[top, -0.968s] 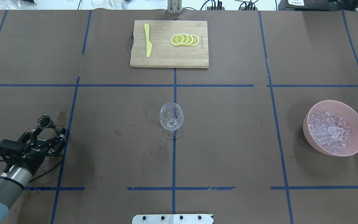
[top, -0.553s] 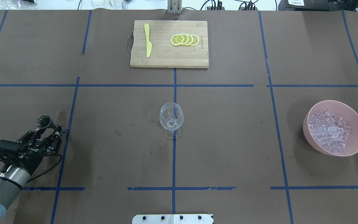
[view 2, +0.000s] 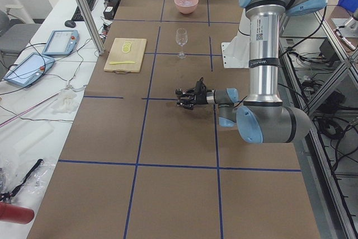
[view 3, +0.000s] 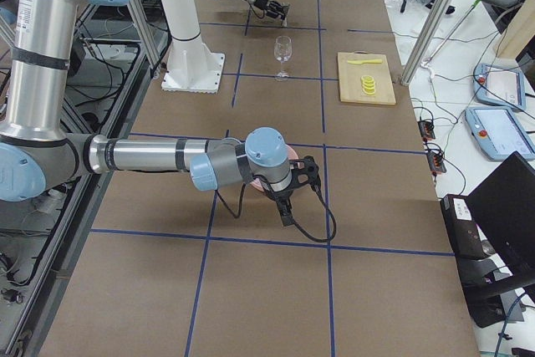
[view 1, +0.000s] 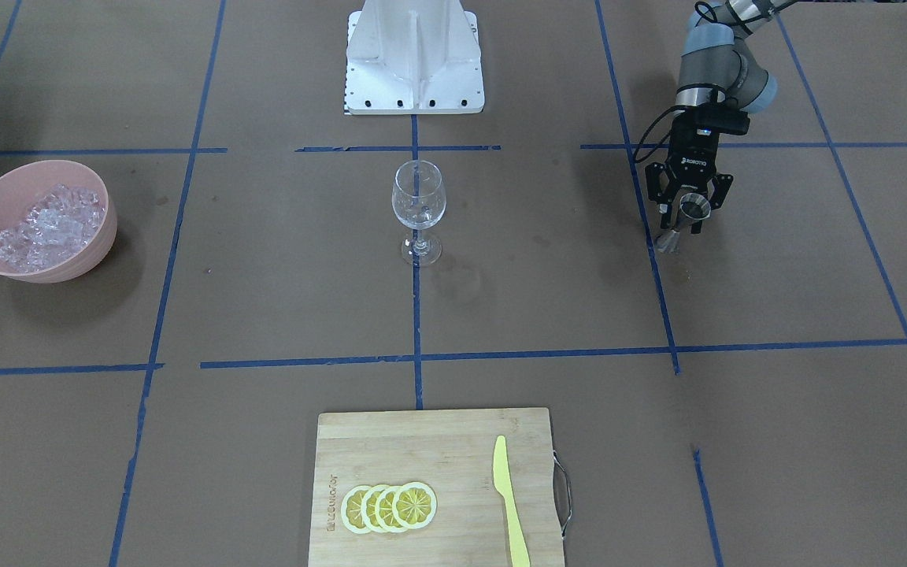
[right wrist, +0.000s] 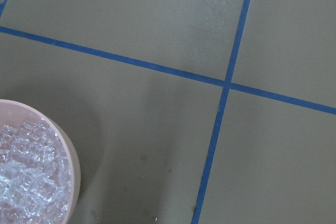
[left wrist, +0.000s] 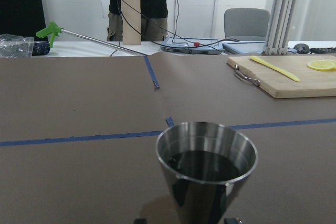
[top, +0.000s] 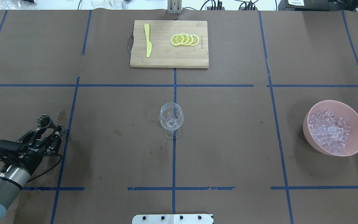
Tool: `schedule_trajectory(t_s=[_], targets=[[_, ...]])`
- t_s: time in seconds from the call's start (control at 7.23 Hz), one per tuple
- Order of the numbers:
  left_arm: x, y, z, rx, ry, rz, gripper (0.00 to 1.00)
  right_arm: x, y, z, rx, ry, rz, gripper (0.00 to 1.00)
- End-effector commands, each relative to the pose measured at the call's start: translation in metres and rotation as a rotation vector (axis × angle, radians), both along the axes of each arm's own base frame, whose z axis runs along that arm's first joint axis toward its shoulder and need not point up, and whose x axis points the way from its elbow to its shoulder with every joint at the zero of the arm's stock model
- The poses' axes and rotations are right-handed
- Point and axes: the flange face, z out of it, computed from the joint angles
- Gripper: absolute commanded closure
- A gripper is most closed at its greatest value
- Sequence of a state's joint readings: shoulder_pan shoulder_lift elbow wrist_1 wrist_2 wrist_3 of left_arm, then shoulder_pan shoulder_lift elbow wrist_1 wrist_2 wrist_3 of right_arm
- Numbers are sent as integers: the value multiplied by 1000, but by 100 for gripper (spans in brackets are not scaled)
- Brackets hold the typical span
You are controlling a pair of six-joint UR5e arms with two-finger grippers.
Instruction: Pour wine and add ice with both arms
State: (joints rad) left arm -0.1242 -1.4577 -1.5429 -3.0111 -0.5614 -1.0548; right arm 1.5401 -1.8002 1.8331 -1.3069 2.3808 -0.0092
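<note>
A: Where's the wine [left wrist: 202,165]?
B: In the metal cup [left wrist: 199,203] near the table's [top: 228,140] left edge, left gripper [top: 54,130] part open around its waist. Ice [top: 329,130] sits in the bowl [view 1: 68,264], right edge; right gripper's [view 3: 286,211] fingers are open.

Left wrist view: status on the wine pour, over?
Left gripper part open around jigger, wine inside, unpoured. Right gripper by bowl of ice, open. Nothing between jigger and glass.

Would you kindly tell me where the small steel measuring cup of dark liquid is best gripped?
Grip the small steel cone-shaped measuring cup low on its narrowing body, beneath the flared rim, coming in level from the robot's side, where the left gripper sits. It stands upright holding dark liquid, so a sideways pinch should keep it level; the open rim offers no hold from above.
</note>
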Motion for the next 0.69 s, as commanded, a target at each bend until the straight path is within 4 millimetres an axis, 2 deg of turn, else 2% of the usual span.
schedule_trajectory(t_s=[0.0,0.55], targets=[[1,0,0,2,-4,1,43,0,-1,0,1,0,0,0],[-2,-2,-3,12,-6,-26,43,0,-1,1,-2,2,0,0]])
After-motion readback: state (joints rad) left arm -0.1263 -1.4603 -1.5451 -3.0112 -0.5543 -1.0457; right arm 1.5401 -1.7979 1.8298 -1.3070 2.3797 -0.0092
